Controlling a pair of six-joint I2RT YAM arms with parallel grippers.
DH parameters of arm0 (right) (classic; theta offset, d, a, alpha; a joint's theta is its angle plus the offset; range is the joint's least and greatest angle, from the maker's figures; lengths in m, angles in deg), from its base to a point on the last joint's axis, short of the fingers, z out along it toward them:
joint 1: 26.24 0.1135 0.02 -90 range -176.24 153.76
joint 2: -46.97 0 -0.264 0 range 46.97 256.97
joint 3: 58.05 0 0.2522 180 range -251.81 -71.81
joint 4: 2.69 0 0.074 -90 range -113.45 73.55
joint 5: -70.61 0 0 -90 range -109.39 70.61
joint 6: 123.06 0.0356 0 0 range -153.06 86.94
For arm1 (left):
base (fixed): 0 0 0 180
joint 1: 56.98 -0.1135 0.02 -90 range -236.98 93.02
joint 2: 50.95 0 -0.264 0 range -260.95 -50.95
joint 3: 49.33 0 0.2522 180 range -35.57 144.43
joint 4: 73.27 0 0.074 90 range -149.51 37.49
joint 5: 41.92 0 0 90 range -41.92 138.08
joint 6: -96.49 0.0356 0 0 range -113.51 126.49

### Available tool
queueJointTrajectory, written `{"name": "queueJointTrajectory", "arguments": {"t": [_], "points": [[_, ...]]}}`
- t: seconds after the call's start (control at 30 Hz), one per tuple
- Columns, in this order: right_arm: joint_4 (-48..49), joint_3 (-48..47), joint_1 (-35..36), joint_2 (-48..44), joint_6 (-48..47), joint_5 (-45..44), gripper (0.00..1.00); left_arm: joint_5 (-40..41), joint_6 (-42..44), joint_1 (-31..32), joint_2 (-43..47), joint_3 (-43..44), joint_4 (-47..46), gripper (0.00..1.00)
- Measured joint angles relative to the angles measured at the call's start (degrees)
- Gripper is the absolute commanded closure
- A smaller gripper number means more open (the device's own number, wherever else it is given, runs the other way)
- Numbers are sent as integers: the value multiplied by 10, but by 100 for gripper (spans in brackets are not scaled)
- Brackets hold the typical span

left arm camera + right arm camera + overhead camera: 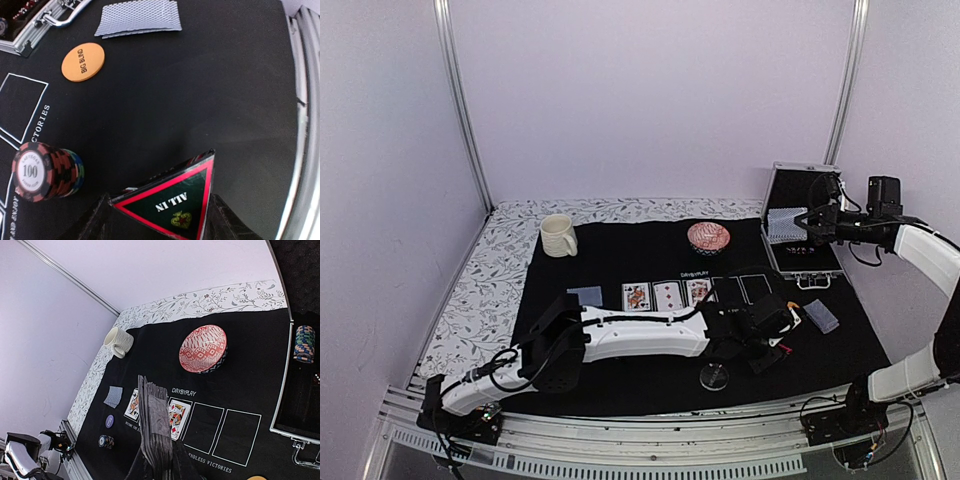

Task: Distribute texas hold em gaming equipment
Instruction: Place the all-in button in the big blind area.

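My left gripper (162, 212) is shut on the red-edged black triangle (175, 197) marked ALL IN, held low over the black mat; I cannot tell if it touches. A striped chip stack (42, 170) stands to its left, with an orange BIG BLIND disc (83, 62) and grey-blue face-down cards (137, 17) beyond. My right gripper (162, 467) is shut on a deck of cards (157, 430), raised at the far right (782, 225). Three face-up cards (668, 294) lie in the mat's boxes. A purple disc (109, 421) and a clear disc (714, 377) lie on the mat.
An open aluminium case (802, 262) holding chips (304, 343) stands at the far right. A cream mug (558, 236) and a red patterned bowl (708, 237) stand at the back of the mat. The left arm stretches across the mat's front.
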Motion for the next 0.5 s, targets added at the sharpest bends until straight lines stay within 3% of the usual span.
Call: {"name": "queueJointTrajectory", "arguments": {"t": [0.23,0.5], "points": [[0,0,0,0,0,4,98,60,24,2,-26,0,-85,57],[0,2,0,-1,0,4,98,77,44,2,-31,-1,-154,53]]}}
